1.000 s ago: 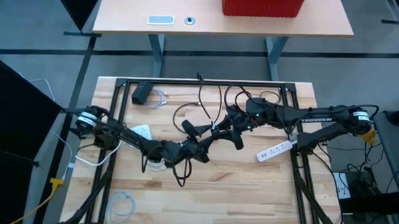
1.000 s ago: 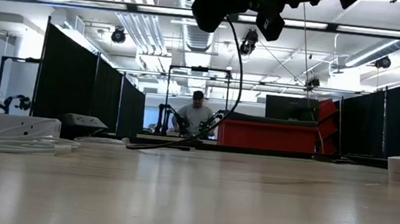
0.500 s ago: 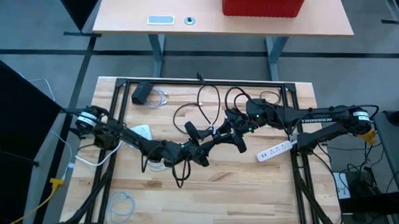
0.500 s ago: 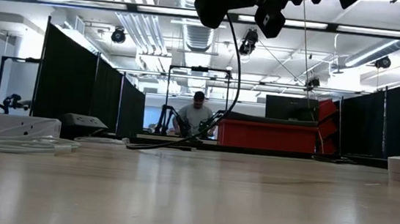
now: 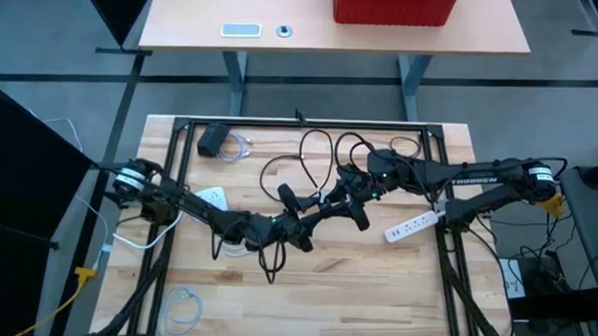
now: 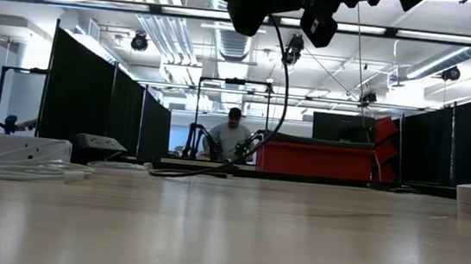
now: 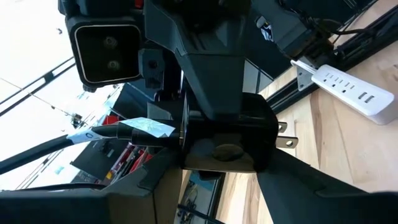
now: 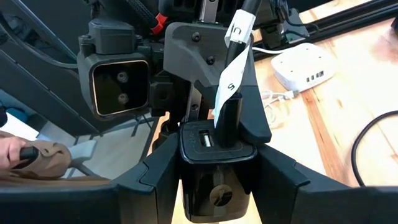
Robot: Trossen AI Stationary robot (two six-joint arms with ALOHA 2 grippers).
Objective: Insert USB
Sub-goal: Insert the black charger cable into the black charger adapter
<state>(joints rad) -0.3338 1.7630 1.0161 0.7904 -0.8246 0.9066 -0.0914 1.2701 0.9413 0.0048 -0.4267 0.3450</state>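
Note:
Both grippers meet in mid-air over the table's middle. My right gripper (image 5: 342, 201) is shut on a black wall adapter (image 8: 217, 171), whose prongs (image 7: 284, 134) stick out free. A black USB plug (image 8: 229, 121) with a white label (image 8: 231, 68) sits in one port on the adapter's end face. My left gripper (image 5: 299, 228) faces the right one and is closed around the adapter. The black cable (image 5: 315, 149) trails from the plug in loops to the table's far side. My left gripper has its fingers (image 8: 256, 118) at the adapter's two ends, one by the port face and one by the prongs. The exact contact is hidden behind the plug and the adapter. The cable hangs slack behind it. My right gripper pinches the adapter's body (image 8: 216, 186) between its two fingers (image 8: 158, 177), on two opposite side faces. The fingers lie across the adapter. The adapter is lifted clear of the table, port end toward the table's far side.
A white power strip (image 5: 410, 228) lies at the right, and a white charging block (image 5: 211, 197) at the left. A black box (image 5: 213, 139) lies far left and a coiled white cable (image 5: 182, 309) near left. A black frame (image 5: 301, 123) rings the table. A person (image 6: 231, 140) stands beyond it.
Both grippers stay joined at the adapter, and the pair has barely moved. The cable's slack loop behind them has swung and changed shape a little.

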